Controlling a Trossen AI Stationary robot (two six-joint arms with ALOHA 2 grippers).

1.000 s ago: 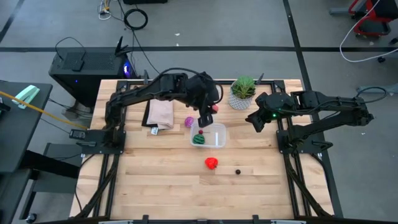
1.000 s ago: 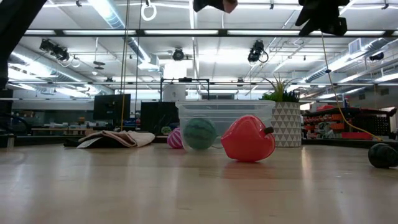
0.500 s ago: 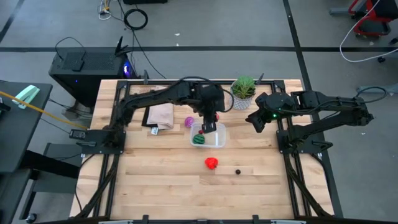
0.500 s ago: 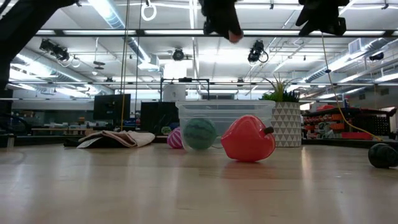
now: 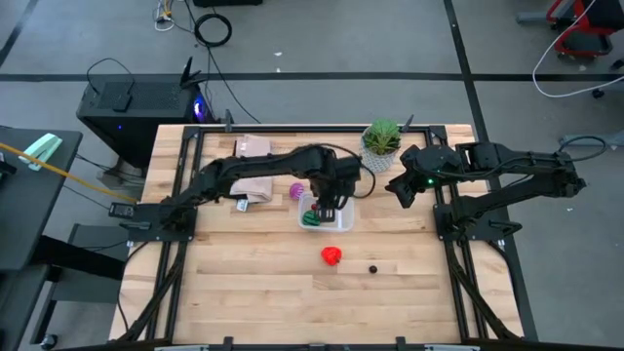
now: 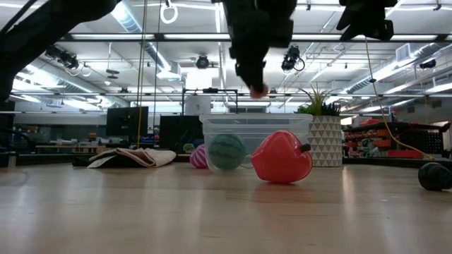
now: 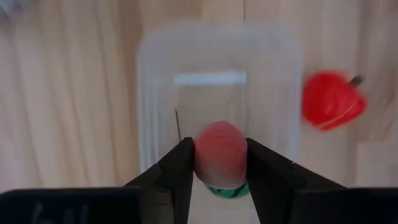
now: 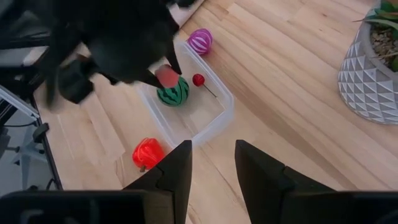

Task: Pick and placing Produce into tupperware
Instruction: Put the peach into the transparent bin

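My left gripper (image 5: 329, 205) hangs over the clear tupperware (image 5: 341, 220), shut on a small pink toy piece (image 7: 219, 152). In the low view the piece (image 6: 258, 92) is above the tub's rim (image 6: 256, 118). A green striped ball (image 5: 311, 219) and a tiny red bit (image 8: 198, 79) lie in the tub. A purple-pink ball (image 5: 296, 191) rests on the table by the tub's far left corner. A red lumpy piece (image 5: 331, 255) and a dark bit (image 5: 372, 269) lie nearer the front. My right gripper (image 5: 398, 187) is open and empty, raised at the right. My left gripper pinches the pink piece by its two opposite sides (image 7: 199, 155) between its two fingers (image 7: 180, 168). The fingers come from above, pointing down. The piece is lifted clear, above the tub and over the green ball (image 7: 227, 190).
A potted plant (image 5: 381, 144) in a white patterned pot stands at the back right of the tub. A folded pink-beige cloth (image 5: 252, 180) lies to the tub's left. Bare wood lies along the front of the table.
My left gripper has gone down toward the tupperware and slightly toward the table's near edge, still shut on the pink piece, which now hangs just above the tub's rim.
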